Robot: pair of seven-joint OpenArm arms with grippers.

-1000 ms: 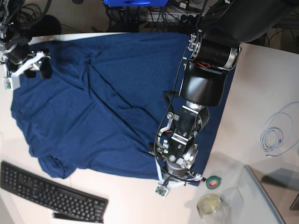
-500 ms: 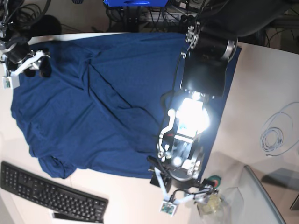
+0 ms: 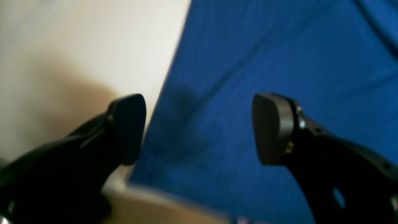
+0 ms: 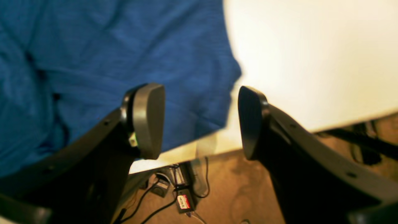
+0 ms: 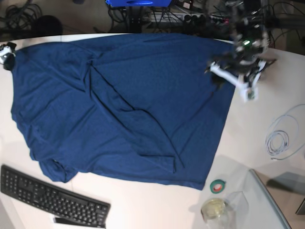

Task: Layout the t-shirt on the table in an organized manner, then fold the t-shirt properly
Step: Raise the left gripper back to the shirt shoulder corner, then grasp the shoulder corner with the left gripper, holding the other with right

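The navy t-shirt [image 5: 119, 100] lies spread over the white table [image 5: 271, 95], with long creases across its middle and one sleeve bunched at the front left. My left gripper [image 5: 224, 76] is open and empty above the shirt's far right corner. In the left wrist view the left gripper [image 3: 199, 129] hangs over the shirt's edge [image 3: 264, 62] beside bare table [image 3: 77, 46]. My right gripper [image 5: 5, 53] barely shows at the far left edge. In the right wrist view the right gripper [image 4: 199, 121] is open and empty over a shirt corner [image 4: 124, 53] at the table's rim [image 4: 311, 62].
A black keyboard [image 5: 52, 198] lies at the front left, close to the bunched sleeve. A green tape roll [image 5: 217, 186], a clear jar [image 5: 214, 208] and a glass panel [image 5: 269, 200] sit at the front right. A coiled cable [image 5: 281, 138] lies at the right.
My left arm has left the shirt's front hem and drawn back to the far right corner. My right gripper has moved further left, almost out of the base view. The shirt lies uncovered.
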